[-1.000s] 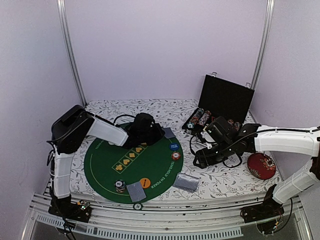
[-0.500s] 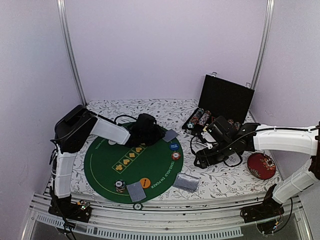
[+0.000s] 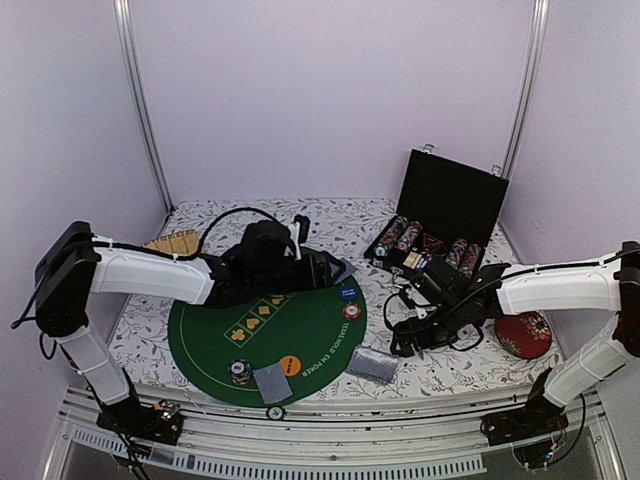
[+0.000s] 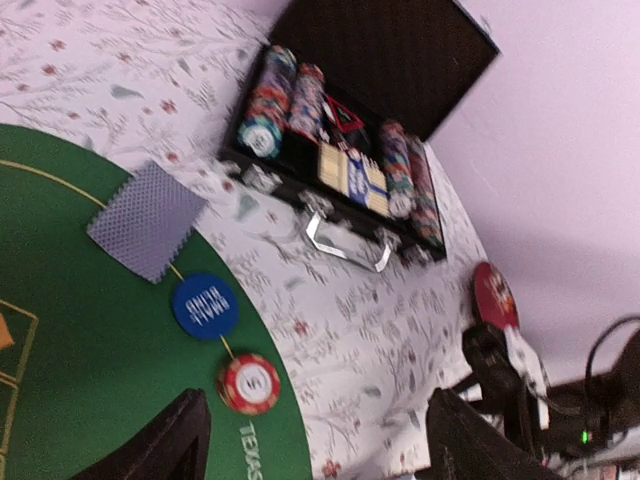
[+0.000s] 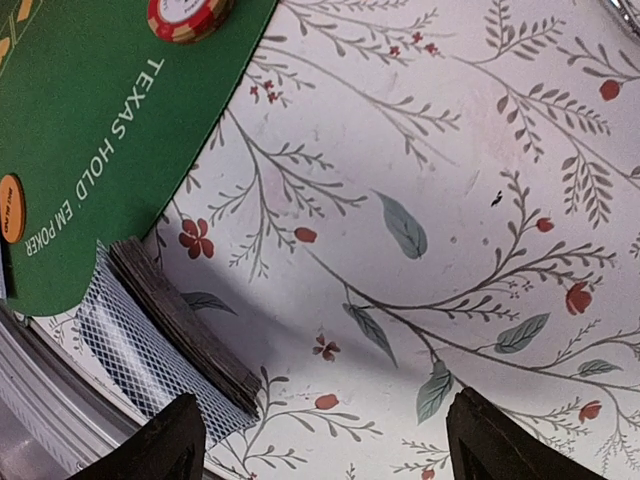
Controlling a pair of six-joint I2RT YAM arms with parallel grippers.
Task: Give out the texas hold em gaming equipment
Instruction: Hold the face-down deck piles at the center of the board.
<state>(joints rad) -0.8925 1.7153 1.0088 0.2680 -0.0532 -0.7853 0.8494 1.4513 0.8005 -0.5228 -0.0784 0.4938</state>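
Finding upper cards (image 4: 148, 220), blue button (image 4: 205, 305) and red chip (image 4: 250, 384) on the green mat's (image 3: 215, 345) right rim. Lower cards (image 3: 271, 382) and lower chip (image 3: 239, 371) are at its bottom edge. The deck (image 5: 170, 330) lies on the table (image 5: 400, 150), lower centre. The case (image 3: 450, 195), upper right, holds more chips, so I judge the task part done. My left end effector (image 4: 315, 420) and right end effector (image 5: 325, 420) gape wide, empty.

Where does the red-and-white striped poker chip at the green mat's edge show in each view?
Top external: red-and-white striped poker chip, centre, on the round green felt mat's right edge.
Left wrist: chip low, left of centre.
Right wrist: chip top left, cut off.
Shared landmark: the mat's curved edge.
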